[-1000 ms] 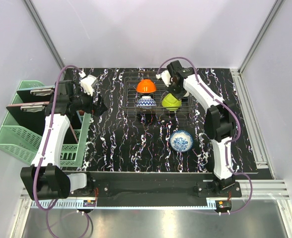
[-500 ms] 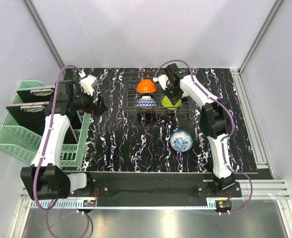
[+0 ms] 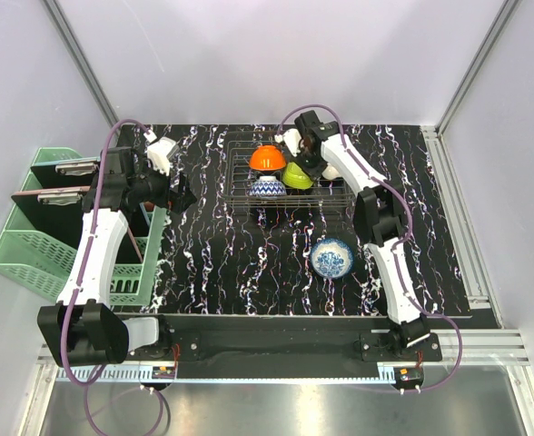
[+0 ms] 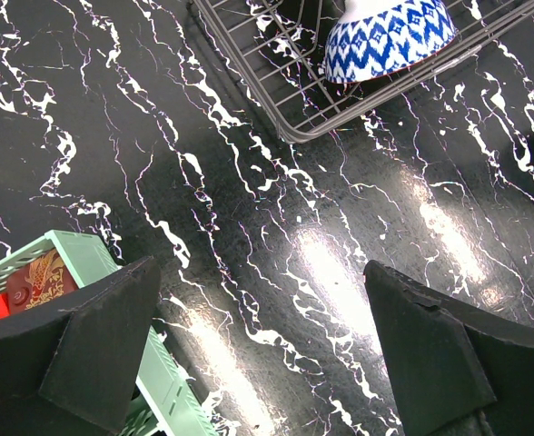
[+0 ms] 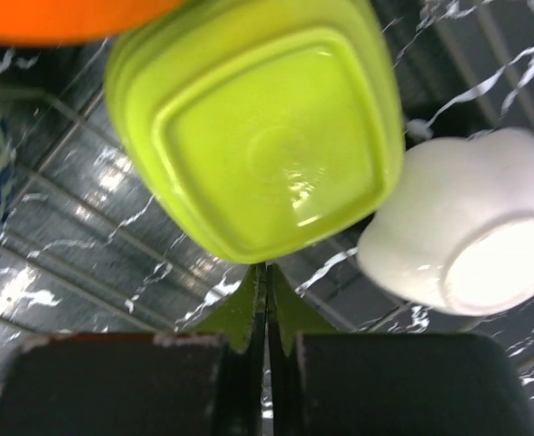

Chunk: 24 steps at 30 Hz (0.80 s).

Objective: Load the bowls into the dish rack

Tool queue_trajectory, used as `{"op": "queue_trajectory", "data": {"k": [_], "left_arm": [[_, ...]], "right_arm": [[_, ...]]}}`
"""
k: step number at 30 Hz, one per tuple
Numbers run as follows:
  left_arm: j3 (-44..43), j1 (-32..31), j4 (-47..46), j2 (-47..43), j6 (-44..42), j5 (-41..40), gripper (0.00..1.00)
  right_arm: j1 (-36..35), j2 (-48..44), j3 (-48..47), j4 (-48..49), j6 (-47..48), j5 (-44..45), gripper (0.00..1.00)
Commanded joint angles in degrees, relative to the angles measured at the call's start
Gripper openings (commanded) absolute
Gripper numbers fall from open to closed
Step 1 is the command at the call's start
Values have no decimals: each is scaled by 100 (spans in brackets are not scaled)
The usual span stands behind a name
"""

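**Desk:** Where do we stand with the bowls?

**Floor:** At the far side of the black marbled table (image 3: 231,263), we see the right gripper (image 5: 267,283) with its fingers drawn almost together, only a hairline between them. They pinch the rim of the lime-green bowl (image 5: 258,127), whose underside faces the wrist camera. The bowl hangs tilted over the dish rack (image 3: 240,174), just beside the orange bowl (image 3: 267,157). The white bowl (image 5: 467,245) lies on its side next to it; we cannot tell whether the two touch.

**Desk:** What else is in the rack?

**Floor:** We count a blue-and-white bowl (image 4: 390,34) upside down on the rack's near side. A second patterned bowl (image 3: 331,258) sits right way up on the table, apart from the rack and close to the right arm.

**Desk:** And the other arm?

**Floor:** The left gripper (image 4: 260,270) hovers with its fingers spread wide, holding nothing. It is over bare table between the rack and the mint-green basket (image 3: 31,245). We make out a red patterned piece (image 4: 31,286) inside the basket.
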<state>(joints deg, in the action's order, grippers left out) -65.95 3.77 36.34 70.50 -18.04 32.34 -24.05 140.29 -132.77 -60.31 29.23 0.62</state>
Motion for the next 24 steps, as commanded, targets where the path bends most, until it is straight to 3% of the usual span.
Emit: {"op": "queue_trajectory", "data": {"k": [1, 10, 17, 20, 24], "left_arm": [[-32, 36, -188, -63, 46, 106, 99], [-49, 36, -180, -54, 29, 54, 99], [4, 36, -171, -72, -24, 44, 99], [-23, 36, -171, -19, 11, 97, 99], [-23, 27, -180, -19, 55, 141, 99]], "right_arm": [[-29, 270, -687, 55, 100, 280, 0], [-29, 535, -1042, 64, 12, 439, 0], [-38, -562, 110, -173, 197, -685, 0], [-38, -599, 50, -436, 188, -1213, 0], [-47, -354, -380, -508, 109, -1293, 0]]}}
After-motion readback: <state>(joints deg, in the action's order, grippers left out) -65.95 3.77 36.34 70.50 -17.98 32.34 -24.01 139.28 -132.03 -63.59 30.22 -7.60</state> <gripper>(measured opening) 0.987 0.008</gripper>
